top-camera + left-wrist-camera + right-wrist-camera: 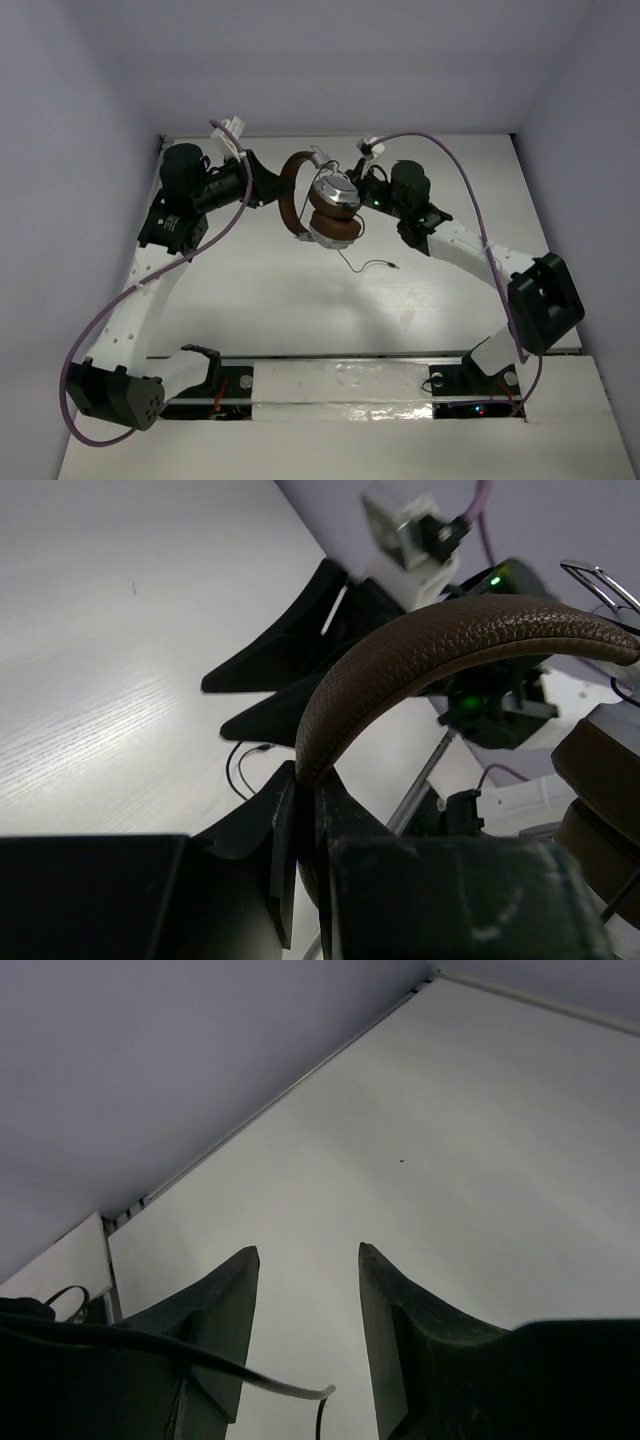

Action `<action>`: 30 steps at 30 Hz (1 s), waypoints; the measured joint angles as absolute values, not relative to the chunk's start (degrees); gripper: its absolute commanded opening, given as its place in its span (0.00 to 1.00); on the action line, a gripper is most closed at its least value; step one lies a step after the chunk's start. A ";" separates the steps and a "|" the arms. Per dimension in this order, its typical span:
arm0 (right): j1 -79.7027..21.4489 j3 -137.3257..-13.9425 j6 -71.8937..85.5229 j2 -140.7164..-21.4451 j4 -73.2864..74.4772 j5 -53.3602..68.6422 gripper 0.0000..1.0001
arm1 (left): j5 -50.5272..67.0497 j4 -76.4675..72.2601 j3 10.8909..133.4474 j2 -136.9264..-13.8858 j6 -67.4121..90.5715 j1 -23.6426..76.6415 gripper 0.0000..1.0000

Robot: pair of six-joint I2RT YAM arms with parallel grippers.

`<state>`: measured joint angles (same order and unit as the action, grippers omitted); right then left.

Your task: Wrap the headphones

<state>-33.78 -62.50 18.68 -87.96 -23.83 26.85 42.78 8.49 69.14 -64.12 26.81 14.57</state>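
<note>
The headphones hang in the air over the far middle of the table. My left gripper [272, 188] is shut on the brown headband [288, 200]. In the left wrist view the jaws [305, 785] pinch the headband [450, 630] near its middle. The silver earcups [335, 192] and brown ear pads [336, 229] hang to its right. The thin dark cable [362, 266] trails down to the table, plug lying flat. My right gripper [358, 178] is open just behind the earcups. In its wrist view [308, 1255] the fingers stand apart, with a thin cable [250, 1380] crossing low before the left finger.
Purple arm cables [455, 165] loop over both arms. The white table [300, 300] has walls behind and at both sides. A ledge [340, 385] with the arm bases runs along the near edge.
</note>
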 measured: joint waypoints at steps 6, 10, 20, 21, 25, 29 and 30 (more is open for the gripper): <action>-33.78 -57.63 22.87 -92.29 -30.63 31.77 0.53 | 41.63 8.29 72.84 -64.55 30.13 13.72 0.00; -33.95 -52.99 24.53 -93.65 -32.05 32.36 0.52 | 40.12 7.18 74.22 -65.17 32.25 13.37 0.00; -34.89 -47.09 26.52 -94.39 -36.49 31.83 0.51 | 38.92 3.73 76.14 -68.10 37.34 10.68 0.00; -34.98 -46.85 26.59 -94.59 -36.49 31.77 0.52 | 38.96 3.31 76.36 -68.31 37.85 10.44 0.00; -35.03 -45.71 26.57 -95.00 -36.56 30.76 0.53 | 39.07 2.52 77.95 -68.95 39.09 9.30 0.00; -35.00 -44.03 26.57 -95.00 -36.69 29.74 0.51 | 39.44 2.13 79.83 -69.06 39.62 8.62 0.00; -35.03 -43.70 26.57 -95.00 -36.67 29.56 0.51 | 39.59 1.85 80.12 -69.06 39.70 8.38 0.00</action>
<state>-35.03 -43.70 26.57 -95.00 -36.67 29.56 39.59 1.85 80.12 -69.06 39.70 8.38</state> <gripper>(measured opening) 0.513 0.051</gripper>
